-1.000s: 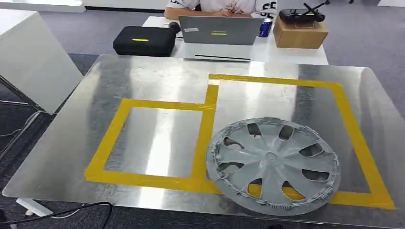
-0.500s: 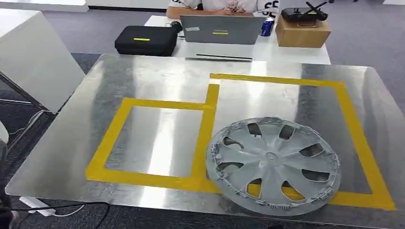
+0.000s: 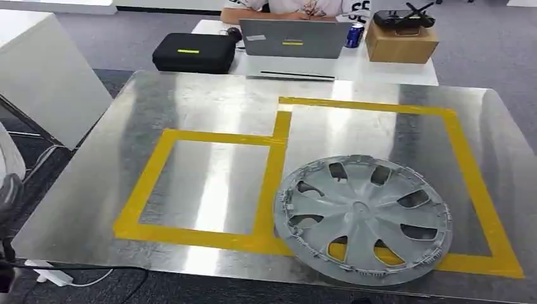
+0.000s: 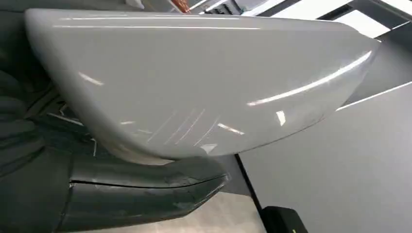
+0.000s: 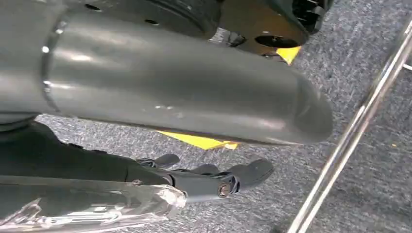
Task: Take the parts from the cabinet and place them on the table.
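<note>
A grey wheel cover (image 3: 362, 218) lies flat on the metal table (image 3: 209, 101), over the near edge of the larger yellow-taped square. At the table's left side my left hand (image 3: 9, 193) comes in low, holding a glossy white curved shell (image 3: 9, 155). In the left wrist view that white shell (image 4: 194, 82) is close up, gripped by my left hand (image 4: 29, 145), with the thumb (image 4: 145, 194) along its edge. My right hand (image 5: 194, 182) hangs over grey carpet with nothing in it, its thumb (image 5: 170, 92) apart from the fingers.
The smaller yellow-taped square (image 3: 206, 187) holds nothing. Behind the table stands a desk with a laptop (image 3: 291, 39), a black case (image 3: 193, 54), a cardboard box (image 3: 400, 43), a can (image 3: 352, 36) and a seated person (image 3: 291, 7). A white panel (image 3: 44, 76) stands left. A metal leg (image 5: 350, 136) crosses the carpet.
My left hand with the white shell has come into the head view at the left edge. The view has shifted slightly; the wheel cover has not moved on the table.
</note>
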